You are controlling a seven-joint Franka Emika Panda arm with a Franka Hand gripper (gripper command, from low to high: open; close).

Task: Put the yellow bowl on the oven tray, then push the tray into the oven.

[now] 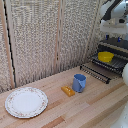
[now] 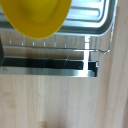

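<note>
The yellow dish is a small round bowl resting on the baking sheet, a solid metal tray on a dark wire rack sticking out of the front of the oven at the exterior view's right. In the wrist view the yellow dish fills one edge, with the baking sheet and the wire rack's thin bars beside it. My grabber hangs above and just behind the dish, apart from it. Its fingers are too small and dark to show whether they are open or shut.
The oven's open door slopes down in front of the rack toward the wooden table. On the table stand a blue mug, a flat orange-yellow block and a large white patterned plate. A woven screen closes off the back.
</note>
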